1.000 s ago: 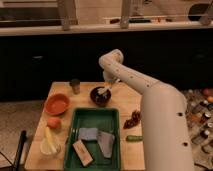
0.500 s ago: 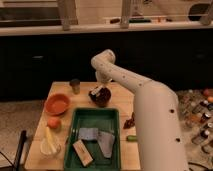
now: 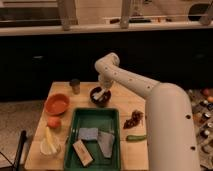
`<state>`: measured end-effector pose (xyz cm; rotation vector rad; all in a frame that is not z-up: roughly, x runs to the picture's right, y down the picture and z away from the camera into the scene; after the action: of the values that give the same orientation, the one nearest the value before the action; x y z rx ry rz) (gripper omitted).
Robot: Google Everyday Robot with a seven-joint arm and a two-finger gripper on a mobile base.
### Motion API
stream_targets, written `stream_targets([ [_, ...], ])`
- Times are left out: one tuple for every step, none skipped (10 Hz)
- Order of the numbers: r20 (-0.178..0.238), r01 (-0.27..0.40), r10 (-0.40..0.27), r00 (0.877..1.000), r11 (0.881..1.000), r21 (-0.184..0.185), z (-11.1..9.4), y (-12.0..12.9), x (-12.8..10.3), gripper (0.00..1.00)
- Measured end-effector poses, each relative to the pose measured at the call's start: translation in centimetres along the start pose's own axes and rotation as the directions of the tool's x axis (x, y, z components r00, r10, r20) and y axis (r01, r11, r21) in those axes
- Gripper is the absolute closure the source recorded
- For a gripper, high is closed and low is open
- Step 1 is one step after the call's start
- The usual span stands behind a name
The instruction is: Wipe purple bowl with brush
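On the pale wooden worktop [image 3: 131, 102], the small, deep, near-black purple bowl [image 3: 105, 101] stands at 12 o'clock from the green plastic tray [image 3: 75, 131], just beyond its far rim. The white arm's gripper [image 3: 101, 91] hangs straight down over the bowl's mouth. Below it, the small pale brush with a whitish head [image 3: 98, 95] shows inside the bowl. The gripper is clamped on the brush.

The wider orange bowl [image 3: 56, 104] lies at 9 o'clock from the purple one, well apart. A small dark cup [image 3: 75, 86] stands at 10 o'clock.

This looks like the wiping step itself, with the brush head down against the bowl's inside. The next move probably calls for a short sweep around the inner wall. It needs light downward pressure, so that the bowl does not slide toward the tray or tip.
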<state>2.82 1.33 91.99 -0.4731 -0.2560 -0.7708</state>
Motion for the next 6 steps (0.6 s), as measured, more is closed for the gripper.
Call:
stream_targets([
  [-0.003, -0.011, 0.011, 1.000, 1.000, -0.008, -0.2, 0.9, 0.5, 1.00],
  [-0.008, -0.022, 0.022, 1.000, 1.000, -0.013, -0.3, 1.3, 0.8, 1.00],
  [-0.016, -0.037, 0.037, 0.999, 0.999, -0.019, -0.5, 1.5, 1.3, 1.00],
  [-0.025, -0.049, 0.048, 0.999, 0.999, -0.022, -0.6, 1.5, 1.8, 1.00],
  [-0.032, -0.062, 0.062, 0.998, 0.998, -0.021, -0.6, 1.5, 2.3, 1.00],
  [-0.039, -0.080, 0.079, 0.996, 0.997, -0.024, -0.6, 1.5, 3.1, 1.00],
])
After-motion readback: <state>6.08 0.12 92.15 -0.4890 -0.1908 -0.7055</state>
